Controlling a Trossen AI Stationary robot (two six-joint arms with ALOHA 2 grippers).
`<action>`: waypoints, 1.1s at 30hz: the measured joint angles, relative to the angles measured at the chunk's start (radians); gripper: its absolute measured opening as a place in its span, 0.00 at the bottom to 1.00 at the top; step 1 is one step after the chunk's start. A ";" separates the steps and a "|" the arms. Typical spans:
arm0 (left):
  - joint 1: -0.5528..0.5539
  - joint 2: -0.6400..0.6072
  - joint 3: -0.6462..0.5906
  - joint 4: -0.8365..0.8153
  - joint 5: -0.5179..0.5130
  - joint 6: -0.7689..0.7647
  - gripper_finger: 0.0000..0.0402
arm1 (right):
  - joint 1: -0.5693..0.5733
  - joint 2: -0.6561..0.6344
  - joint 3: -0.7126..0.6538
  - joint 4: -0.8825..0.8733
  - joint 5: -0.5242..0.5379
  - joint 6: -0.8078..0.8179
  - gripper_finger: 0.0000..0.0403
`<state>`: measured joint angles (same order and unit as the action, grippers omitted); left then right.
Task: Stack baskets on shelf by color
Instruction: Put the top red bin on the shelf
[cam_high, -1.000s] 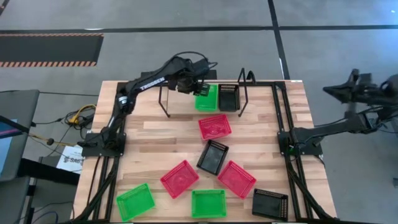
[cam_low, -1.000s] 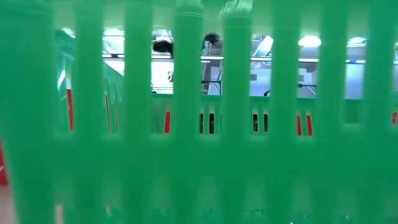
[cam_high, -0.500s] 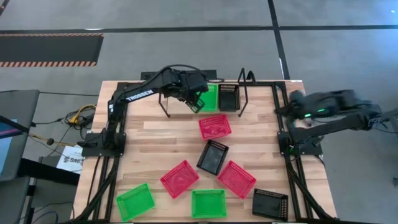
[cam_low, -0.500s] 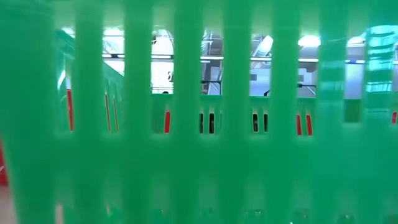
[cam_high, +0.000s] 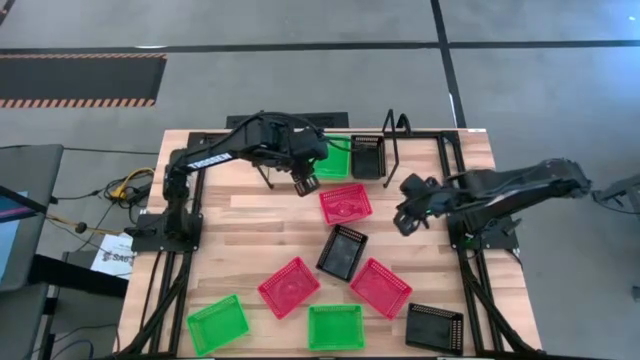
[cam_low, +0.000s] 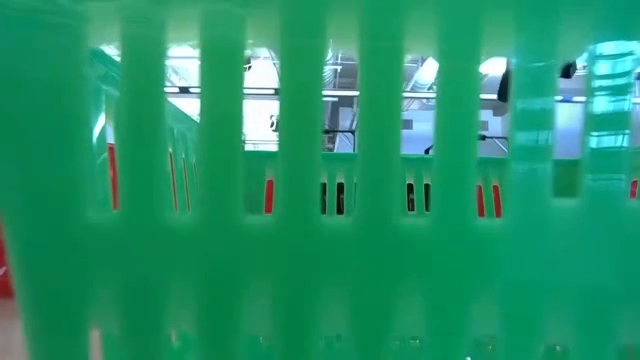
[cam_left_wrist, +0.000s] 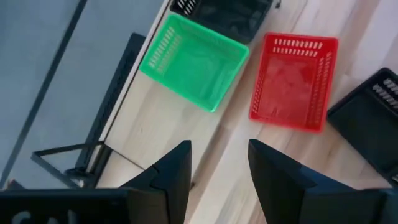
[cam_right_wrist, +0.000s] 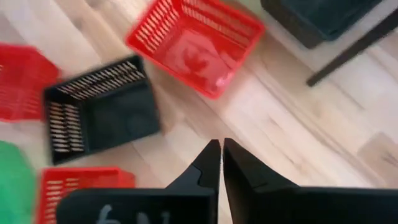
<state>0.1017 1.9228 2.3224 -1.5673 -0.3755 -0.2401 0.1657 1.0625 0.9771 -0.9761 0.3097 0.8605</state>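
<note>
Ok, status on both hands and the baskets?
Left hand open, empty, beside shelf. Right hand nearly shut, empty. Green basket and black basket shelved; seven loose.

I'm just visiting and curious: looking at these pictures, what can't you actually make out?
- Low view: a green basket wall fills the picture, hiding the table and both arms; only slivers of the room show through its slots.
- High view: the left hand is too small to show its fingers clearly.
- High view: the shelf board is mostly covered by the left arm and two baskets.
- Right wrist view: motion blur smears the red basket.
</note>
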 joint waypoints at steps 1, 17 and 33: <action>-0.004 -0.025 -0.030 -0.002 -0.007 -0.003 0.36 | 0.004 0.018 0.000 -0.001 0.000 0.005 0.11; -0.035 -0.598 -0.936 0.134 0.026 -0.496 0.36 | -0.162 0.221 0.001 0.172 -0.108 -0.030 0.15; -0.036 -0.677 -1.032 0.222 0.054 -0.511 0.36 | -0.342 0.515 0.001 0.316 -0.298 -0.193 0.40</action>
<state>0.0658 1.2461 1.2903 -1.3456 -0.3214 -0.7508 -0.1766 1.5776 0.9783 -0.6597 0.0118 0.6677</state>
